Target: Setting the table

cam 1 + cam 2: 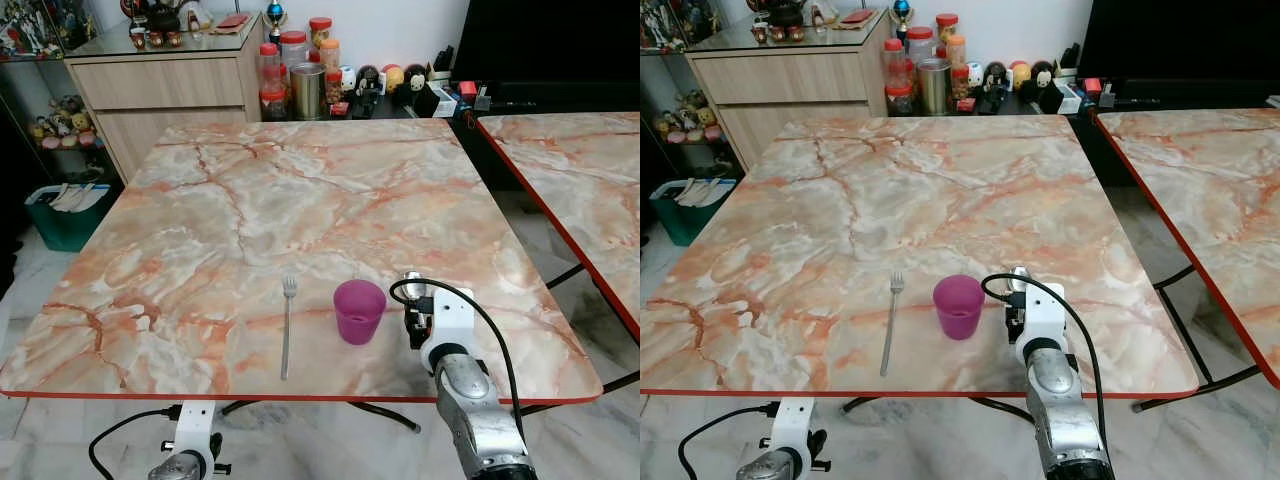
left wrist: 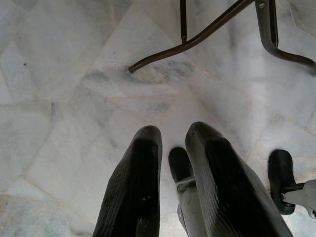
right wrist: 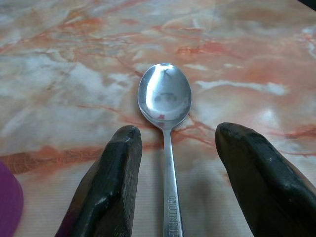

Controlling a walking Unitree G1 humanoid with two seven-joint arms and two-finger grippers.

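Observation:
On the marble table (image 1: 300,190), near its front edge, lie a steel fork (image 1: 287,325), an upright purple cup (image 1: 359,310) and a steel spoon (image 3: 164,96), in that order from left to right. My right gripper (image 3: 177,133) is low over the table just right of the cup. It is open, with one finger on each side of the spoon's handle, and the bowl points away from me. My left gripper (image 2: 174,136) hangs below the table edge over the floor, its fingers nearly together and holding nothing.
A second marble table (image 1: 580,170) stands close on the right across a narrow gap. Jars and figurines (image 1: 300,80) crowd the far side beside a wooden cabinet (image 1: 170,90). A green bin (image 1: 65,215) sits on the floor at left. Metal table legs (image 2: 197,39) cross the tiled floor.

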